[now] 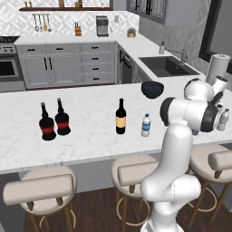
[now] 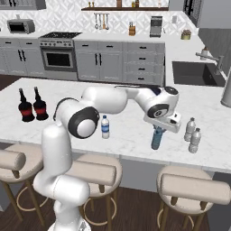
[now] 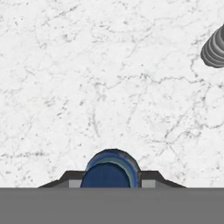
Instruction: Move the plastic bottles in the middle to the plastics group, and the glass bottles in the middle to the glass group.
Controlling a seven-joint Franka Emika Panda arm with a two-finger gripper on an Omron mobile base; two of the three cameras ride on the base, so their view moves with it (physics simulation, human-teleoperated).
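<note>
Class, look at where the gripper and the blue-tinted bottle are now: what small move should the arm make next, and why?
Probably lift the blue-tinted bottle off the counter, then carry it toward the two greyish-clear bottles. The gripper appears shut on its top; the hand view shows the blue bottle between the fingers. It stands on the marble counter, apart from that pair.

The wine bottle (image 1: pixel 120 117) stands between the glass group (image 1: pixel 54 122), left, and the labelled water bottle (image 1: pixel 145 125).

Home kitchen, rendered, white marble bench (image 1: pixel 90 136) with padded stools (image 1: pixel 41 188) along it, grey cabinets (image 1: pixel 63 63), oven (image 2: pixel 58 58), sink (image 1: pixel 165 65) with tap, coffee machine (image 1: pixel 102 26), utensils hung on tiled wall (image 1: pixel 41 21), microwave (image 2: pixel 20 26).
</note>
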